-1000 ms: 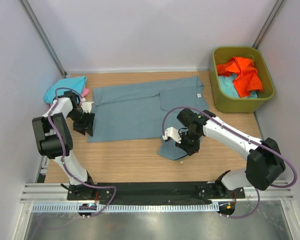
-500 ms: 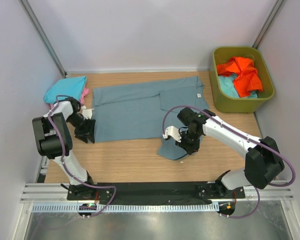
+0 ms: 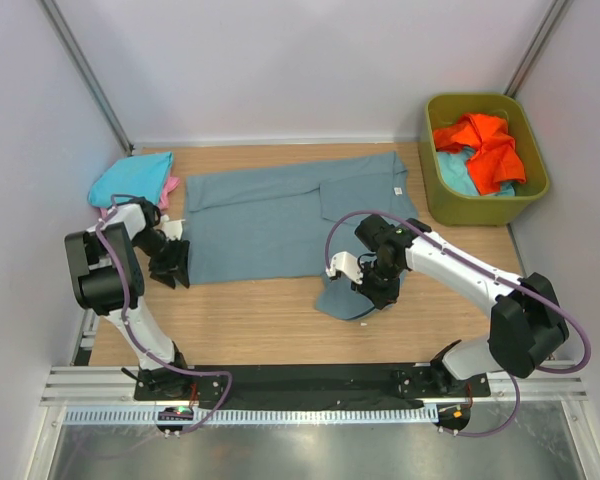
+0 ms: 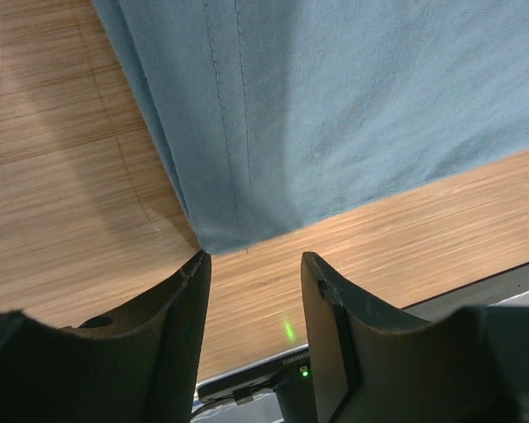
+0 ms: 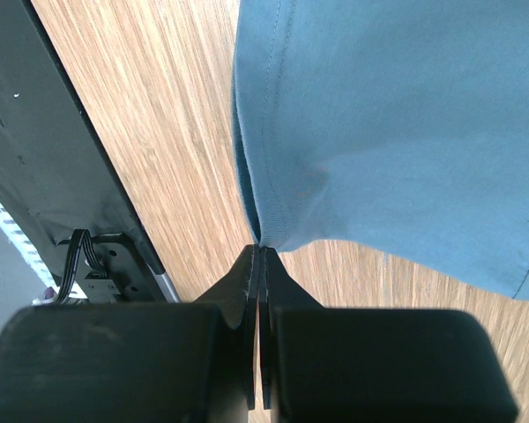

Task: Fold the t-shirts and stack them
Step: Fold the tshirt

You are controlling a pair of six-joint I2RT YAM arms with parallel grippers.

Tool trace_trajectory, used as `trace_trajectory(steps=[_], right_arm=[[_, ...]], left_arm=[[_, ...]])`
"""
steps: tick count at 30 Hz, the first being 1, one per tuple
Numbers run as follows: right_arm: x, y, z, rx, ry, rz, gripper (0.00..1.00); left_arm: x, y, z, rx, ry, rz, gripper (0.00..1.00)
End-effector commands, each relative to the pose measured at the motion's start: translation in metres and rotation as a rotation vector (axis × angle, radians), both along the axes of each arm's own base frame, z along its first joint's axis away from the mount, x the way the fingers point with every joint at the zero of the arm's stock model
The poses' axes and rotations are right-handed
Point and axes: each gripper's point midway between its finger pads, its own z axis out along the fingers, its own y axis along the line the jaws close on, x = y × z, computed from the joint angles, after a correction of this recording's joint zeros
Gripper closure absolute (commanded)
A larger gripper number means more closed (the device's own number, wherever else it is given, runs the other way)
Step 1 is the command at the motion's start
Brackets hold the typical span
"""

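Grey-blue t-shirt (image 3: 270, 215) lies flat mid worktop (image 3: 250, 315), right part folded over. Right jaws pinched shut on its near-right flap (image 3: 342, 300). Left jaws apart, holding nothing, near-left corner (image 4: 216, 238) just ahead of the gap. Adv: push left fwd, bite both hem layers, then lift level w/ right.

Left gripper (image 4: 251, 264) hangs low, jaws apart; right gripper (image 5: 260, 251) has jaws pressed together, seemingly pinching the t-shirt (image 5: 406, 132).
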Motion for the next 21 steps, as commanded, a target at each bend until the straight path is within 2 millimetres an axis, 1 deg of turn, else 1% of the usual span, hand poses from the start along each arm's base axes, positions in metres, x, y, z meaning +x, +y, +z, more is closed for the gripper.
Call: trace_trajectory(steps=[1,6,12,16,21], right_arm=[[0.007,0.002,0.003,0.009,-0.019,-0.011,0.99],[0.008,0.002,0.002,0.008,-0.018,-0.016,0.99],[0.009,0.003,0.001,0.009,-0.014,-0.017,0.99],[0.009,0.003,0.0,0.009,-0.012,-0.02,0.99],[0.008,0.001,0.0,0.005,-0.011,-0.021,0.99]], left_arm=[[0.014,0.007,-0.007,0.019,-0.033,0.019,0.53],[0.019,0.017,-0.001,0.063,-0.062,0.02,0.55],[0.024,0.03,-0.002,0.108,-0.075,0.059,0.56],[0.028,0.027,-0.008,0.084,-0.062,0.086,0.54],[0.032,0.022,-0.012,0.054,-0.05,0.101,0.57]])
